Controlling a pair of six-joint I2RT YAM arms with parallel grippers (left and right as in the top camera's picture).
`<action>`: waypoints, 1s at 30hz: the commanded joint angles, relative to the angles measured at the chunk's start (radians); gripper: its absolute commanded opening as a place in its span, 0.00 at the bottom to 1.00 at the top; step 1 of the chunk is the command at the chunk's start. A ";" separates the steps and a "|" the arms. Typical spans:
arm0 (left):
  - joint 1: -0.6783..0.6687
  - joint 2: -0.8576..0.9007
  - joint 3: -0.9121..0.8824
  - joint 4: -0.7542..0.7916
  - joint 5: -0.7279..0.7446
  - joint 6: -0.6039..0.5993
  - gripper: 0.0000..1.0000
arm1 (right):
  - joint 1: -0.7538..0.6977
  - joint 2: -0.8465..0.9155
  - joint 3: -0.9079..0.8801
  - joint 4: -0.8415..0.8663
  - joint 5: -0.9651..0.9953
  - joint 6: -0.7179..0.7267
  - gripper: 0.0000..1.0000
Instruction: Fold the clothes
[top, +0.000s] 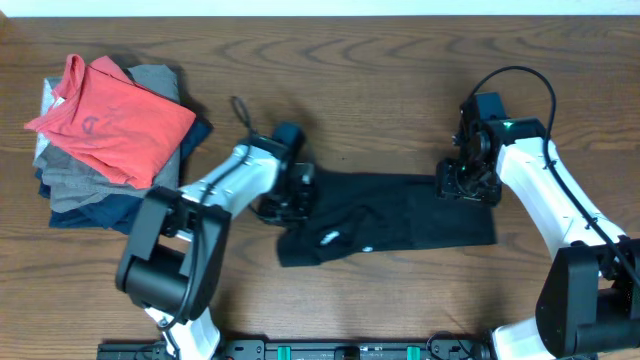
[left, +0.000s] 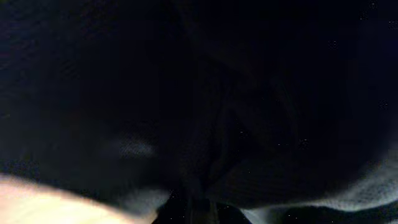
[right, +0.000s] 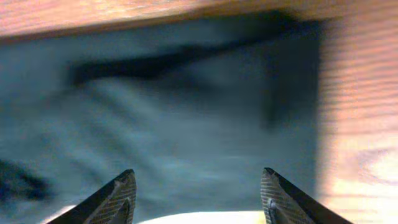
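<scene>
The plain black soft-fabric shirt (top: 400, 215) lies on the brown wooden surface (top: 400, 90), my right jaws standing apart over its far right corner and my left jaws at its left edge, where dark cloth fills the view and they are shut.

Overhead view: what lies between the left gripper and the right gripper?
Only the black shirt, lying on the table from the left gripper at its left edge to the right gripper at its right end. The overhead view shows it.
</scene>
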 joint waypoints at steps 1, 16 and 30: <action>0.097 -0.071 0.064 -0.063 -0.178 -0.004 0.06 | -0.057 -0.018 0.019 -0.008 0.102 0.016 0.63; 0.205 -0.164 0.322 -0.341 -0.148 -0.005 0.06 | -0.223 -0.018 0.018 -0.039 0.101 -0.006 0.63; -0.208 -0.159 0.363 -0.164 0.103 -0.100 0.07 | -0.223 -0.018 0.011 -0.044 0.100 -0.006 0.64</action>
